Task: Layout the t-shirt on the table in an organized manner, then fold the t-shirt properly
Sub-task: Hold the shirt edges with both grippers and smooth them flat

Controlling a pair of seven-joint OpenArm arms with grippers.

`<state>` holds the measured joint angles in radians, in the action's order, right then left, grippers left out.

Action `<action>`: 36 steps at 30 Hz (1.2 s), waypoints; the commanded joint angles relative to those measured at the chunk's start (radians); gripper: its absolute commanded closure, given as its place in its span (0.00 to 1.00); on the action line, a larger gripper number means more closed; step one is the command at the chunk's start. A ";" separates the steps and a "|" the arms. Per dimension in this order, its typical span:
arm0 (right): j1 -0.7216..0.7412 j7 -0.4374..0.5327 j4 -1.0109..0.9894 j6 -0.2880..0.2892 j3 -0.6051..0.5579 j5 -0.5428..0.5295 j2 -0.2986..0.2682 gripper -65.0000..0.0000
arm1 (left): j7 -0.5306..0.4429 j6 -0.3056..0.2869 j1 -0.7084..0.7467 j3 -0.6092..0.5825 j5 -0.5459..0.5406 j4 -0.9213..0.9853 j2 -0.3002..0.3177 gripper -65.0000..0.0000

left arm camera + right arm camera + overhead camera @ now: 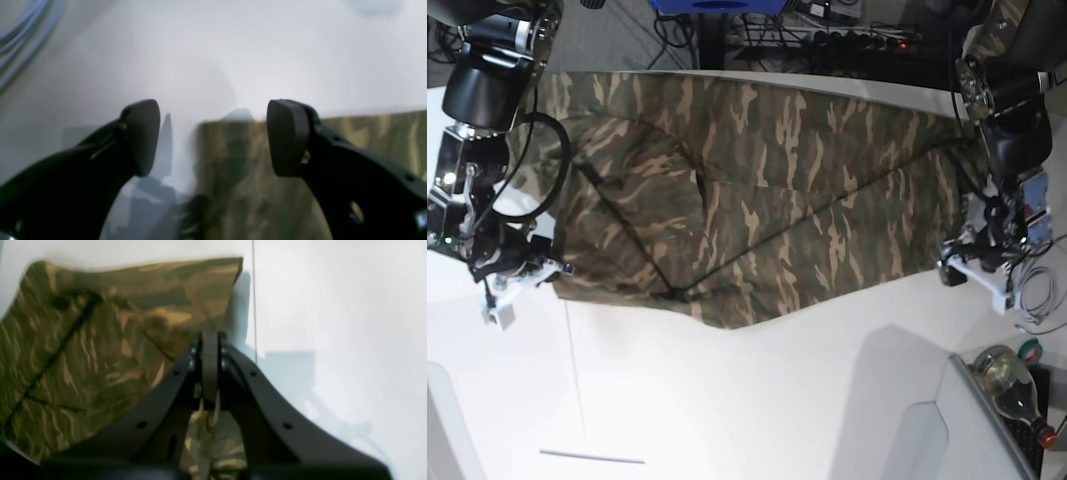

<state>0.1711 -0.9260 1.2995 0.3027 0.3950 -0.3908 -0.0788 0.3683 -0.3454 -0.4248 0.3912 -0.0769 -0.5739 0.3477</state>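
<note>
- Hovering over the table (pixel 206 60), my left claw (pixel 213 138) has its jaws spread wide with nothing between them; white tabletop shows in the gap and a corner of the t-shirt (pixel 247 173) lies just below and toward the right-hand pad.
- My right claw (pixel 210 373) has its pads pressed together, and camouflage cloth shows right at and under them, so I judge it is pinching the shirt's edge.
- From the base view, the t-shirt (pixel 757 200) lies stretched across the table (pixel 727 400) with its long axis running from my right claw (pixel 512 275) to my left claw (pixel 972 260).
- My left claw sits at the shirt's end edge, closer to that corner than my right one is.
- To take hold again, I judge my left claw needs to shift toward the cloth on its right-pad side and lower.
</note>
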 commanded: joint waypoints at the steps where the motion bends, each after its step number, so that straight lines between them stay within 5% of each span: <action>1: 0.023 0.017 0.015 0.003 0.002 -0.012 -0.009 1.00 | -0.033 -0.004 -0.038 -0.001 -0.002 0.019 0.017 0.26; 10: 0.023 0.017 0.015 0.003 0.002 -0.012 -0.009 1.00 | -0.035 -0.004 -0.038 -0.001 -0.007 0.071 0.004 0.26; 20: 0.021 0.017 0.015 0.003 0.002 -0.012 -0.009 1.00 | 0.054 0.038 0.109 0.001 -0.010 -0.206 0.001 0.26; 36: 0.020 0.017 0.015 0.003 0.002 -0.013 -0.009 1.00 | -0.007 0.038 0.113 -0.002 -0.010 -0.122 -0.031 0.27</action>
<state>0.1703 -0.9241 1.2995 0.3023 0.3954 -0.3920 -0.0792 0.3462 -0.2989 -0.2993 0.3908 -0.0826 -0.6914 0.3080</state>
